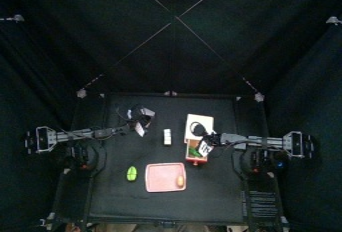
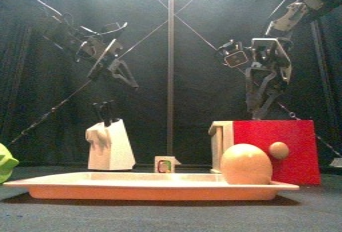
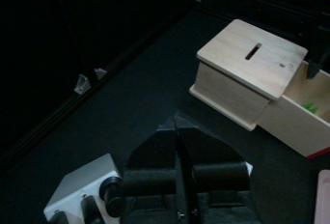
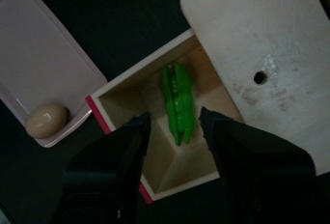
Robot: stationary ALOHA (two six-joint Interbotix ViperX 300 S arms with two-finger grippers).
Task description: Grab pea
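Because the pea [image 4: 177,105] lies inside an open drawer [image 4: 129,141] pulled out of a wooden box [image 4: 264,44], the right claw [image 4: 177,143] hangs straight above it with its jaws spread wide, one on either side of the green pod, apparently lined up for a downward reach. Nothing is between the jaws yet, and the pod looks untouched on the drawer floor, lying slantwise across it. In the top view the box [image 1: 201,126] sits at about 3 o'clock from the bench's [image 1: 114,191] middle, with the drawer [image 1: 198,152] opening toward 6 o'clock. A pink tray [image 1: 166,177] lies at about 6 o'clock; it holds an egg [image 4: 46,119] near its edge closest to the drawer. Another green thing [image 1: 131,173] rests just beside the tray, toward 7 o'clock. The left claw [image 2: 104,109] hangs at about 9 o'clock over a small white block [image 2: 110,146], well apart from the drawer; whether its jaws are spread or pressed together I cannot tell. A drop between the drawer walls seems the likely next move, and the walls leave little room sideways.
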